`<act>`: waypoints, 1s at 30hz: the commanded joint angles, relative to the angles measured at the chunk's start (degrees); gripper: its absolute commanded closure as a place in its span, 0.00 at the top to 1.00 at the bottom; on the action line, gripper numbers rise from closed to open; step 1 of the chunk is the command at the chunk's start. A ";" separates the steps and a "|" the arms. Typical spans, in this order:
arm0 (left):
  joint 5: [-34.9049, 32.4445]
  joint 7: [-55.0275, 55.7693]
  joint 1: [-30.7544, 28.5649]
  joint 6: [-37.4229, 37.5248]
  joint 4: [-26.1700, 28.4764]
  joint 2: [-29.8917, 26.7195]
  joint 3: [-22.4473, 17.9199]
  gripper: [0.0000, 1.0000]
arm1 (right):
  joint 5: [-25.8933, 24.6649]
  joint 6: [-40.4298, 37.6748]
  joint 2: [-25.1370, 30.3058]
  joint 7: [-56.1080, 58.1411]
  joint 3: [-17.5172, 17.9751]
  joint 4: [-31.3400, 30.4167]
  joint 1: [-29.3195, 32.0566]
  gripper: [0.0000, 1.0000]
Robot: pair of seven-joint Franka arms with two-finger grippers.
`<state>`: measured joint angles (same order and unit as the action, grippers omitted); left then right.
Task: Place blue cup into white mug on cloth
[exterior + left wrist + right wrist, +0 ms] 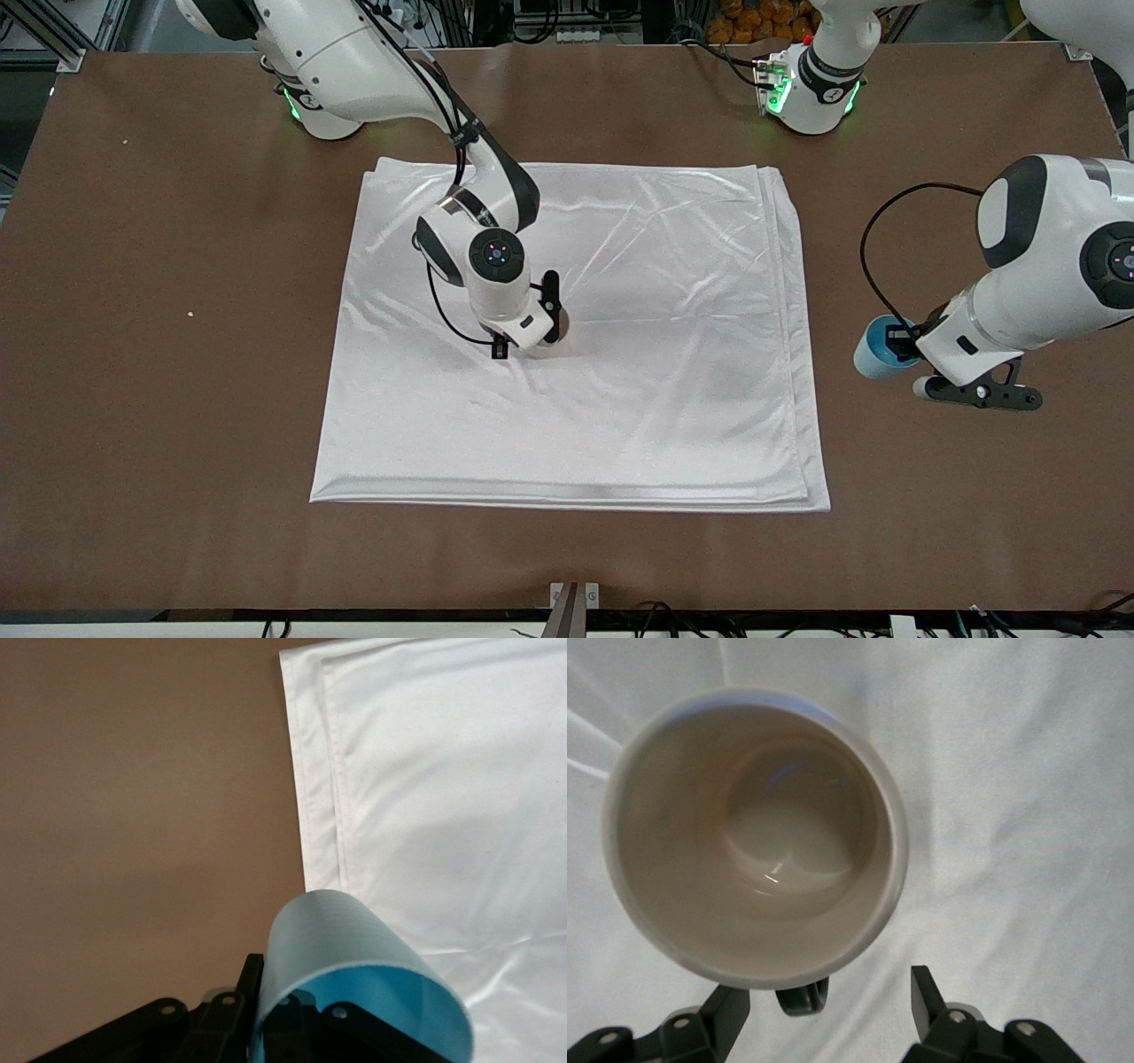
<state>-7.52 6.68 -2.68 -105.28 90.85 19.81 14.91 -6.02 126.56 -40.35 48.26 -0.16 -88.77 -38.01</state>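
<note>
The cloth (620,354) lay spread over the middle of the table (177,399). The white mug (753,833) stood upright on the cloth, with my right gripper (824,1010) just above it, straddling its handle. Off the cloth, toward my left arm's end, my left gripper (921,368) held the blue cup (877,347) over bare table.

light-blue cup (877,348) tilted above bare table; cream-white mug (755,835) upright on white satin cloth (638,354)
</note>
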 commanded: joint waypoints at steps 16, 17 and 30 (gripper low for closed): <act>2.68 28.29 10.93 1.93 -3.92 0.58 10.22 0.00 | -0.39 -7.99 15.65 15.09 -4.33 1.40 13.74 1.00; 2.68 29.52 12.16 1.75 -4.53 1.02 10.22 0.00 | -0.30 -7.99 16.09 16.76 -4.33 1.75 15.23 1.00; 2.25 43.51 24.99 -10.37 -5.77 8.13 9.87 0.00 | -0.22 -17.39 18.46 25.92 -4.42 9.58 26.23 1.00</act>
<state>-5.55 47.01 18.87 -111.49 87.35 23.84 25.25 -6.61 113.11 -23.63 74.52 -5.27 -80.96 -11.84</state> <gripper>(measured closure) 0.952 0.000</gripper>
